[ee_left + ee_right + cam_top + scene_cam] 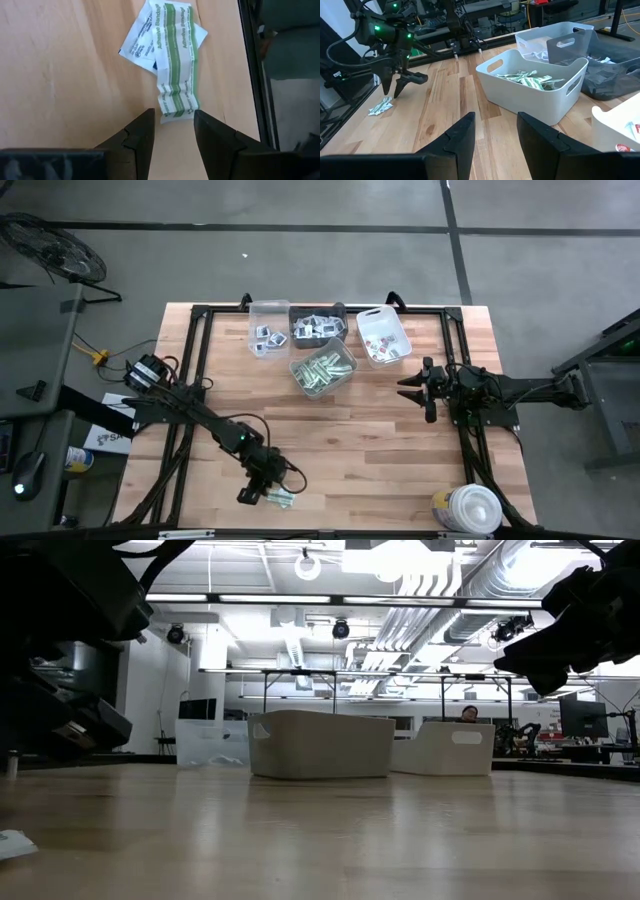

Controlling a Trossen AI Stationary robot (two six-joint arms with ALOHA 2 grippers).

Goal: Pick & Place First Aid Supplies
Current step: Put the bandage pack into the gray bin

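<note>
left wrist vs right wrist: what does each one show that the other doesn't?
Left wrist only: print on the green-striped strip, a white packet beneath it, and the open left gripper just short of the strip's end, not touching.
Right wrist only: the whole left arm, a white bin of green strips, more bins behind it, the open right gripper over bare wood.
Both: the packet pile by the left gripper, and the wooden table.
</note>
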